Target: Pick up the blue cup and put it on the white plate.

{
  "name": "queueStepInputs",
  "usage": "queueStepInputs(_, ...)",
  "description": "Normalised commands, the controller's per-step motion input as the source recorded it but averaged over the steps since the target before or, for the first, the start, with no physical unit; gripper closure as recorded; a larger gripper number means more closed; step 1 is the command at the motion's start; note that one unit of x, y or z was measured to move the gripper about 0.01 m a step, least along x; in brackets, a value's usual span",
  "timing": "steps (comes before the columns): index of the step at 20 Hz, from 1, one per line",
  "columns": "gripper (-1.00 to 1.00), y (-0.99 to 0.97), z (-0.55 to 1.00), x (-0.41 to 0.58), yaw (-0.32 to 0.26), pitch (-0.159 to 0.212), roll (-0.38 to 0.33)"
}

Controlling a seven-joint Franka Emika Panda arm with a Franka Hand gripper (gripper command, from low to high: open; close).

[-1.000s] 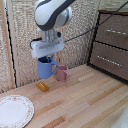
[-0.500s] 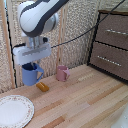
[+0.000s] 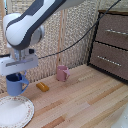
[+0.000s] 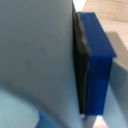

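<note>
Blue cup [image 3: 15,83] hangs in the air, clamped in the gripper [image 3: 18,76], just above the far edge of the white plate [image 3: 14,111] at the exterior view's left. A pink cup [image 3: 62,73] and a small orange object [image 3: 42,87] sit on the wooden table [image 3: 85,102] to the right.
</note>
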Motion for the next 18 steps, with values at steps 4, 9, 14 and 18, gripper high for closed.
queueStepInputs(4, 1.0, 0.7, -0.45, 0.345, -0.015, 0.02, -0.193)
queueStepInputs(9, 1.0, 0.59, -0.34, 0.329, -0.012, 0.021, -0.184)
queueStepInputs(14, 1.0, 0.1, -0.07, 0.295, -0.003, 0.012, -0.132)
queueStepInputs(18, -1.0, -0.02, 0.26, 0.134, -0.001, 0.014, -0.108)
